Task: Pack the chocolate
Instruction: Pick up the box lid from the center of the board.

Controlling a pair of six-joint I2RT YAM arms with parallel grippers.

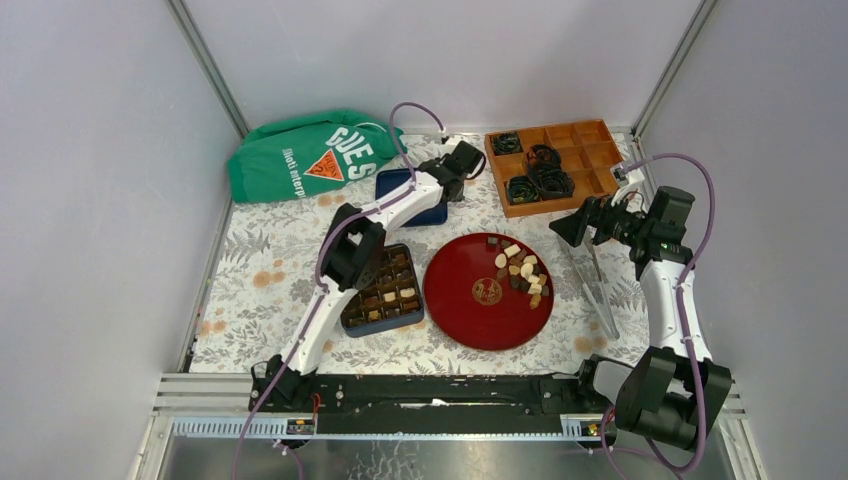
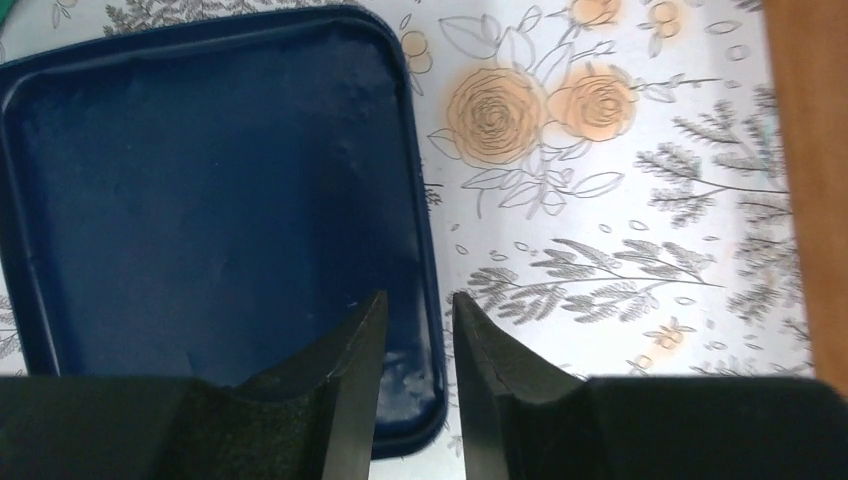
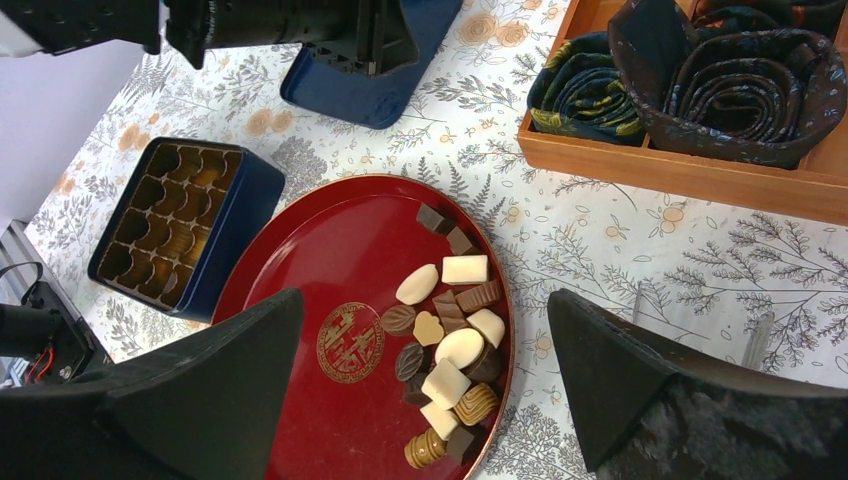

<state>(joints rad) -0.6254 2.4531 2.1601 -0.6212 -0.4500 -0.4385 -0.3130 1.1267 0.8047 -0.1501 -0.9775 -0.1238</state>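
Note:
Several pieces of chocolate (image 1: 520,272) (image 3: 450,345), dark, mid brown and cream-white, lie piled on the right part of the red plate (image 1: 470,320) (image 3: 300,250). A dark blue box (image 1: 385,290) (image 3: 180,230) with a gold compartment insert sits left of the plate, a few pieces in its near rows. My left gripper (image 1: 452,180) (image 2: 418,297) straddles a corner rim of the blue lid (image 1: 388,185) (image 2: 200,200) (image 3: 375,90), jaws still closing on it. My right gripper (image 1: 565,228) (image 3: 425,295) hangs wide open right of the plate, holding nothing.
A wooden divided tray (image 1: 590,160) (image 3: 680,170) with dark coiled rolls stands at the back right, close to the lid. A green bag (image 1: 305,155) lies at the back left. Clear tongs (image 1: 598,285) rest right of the plate.

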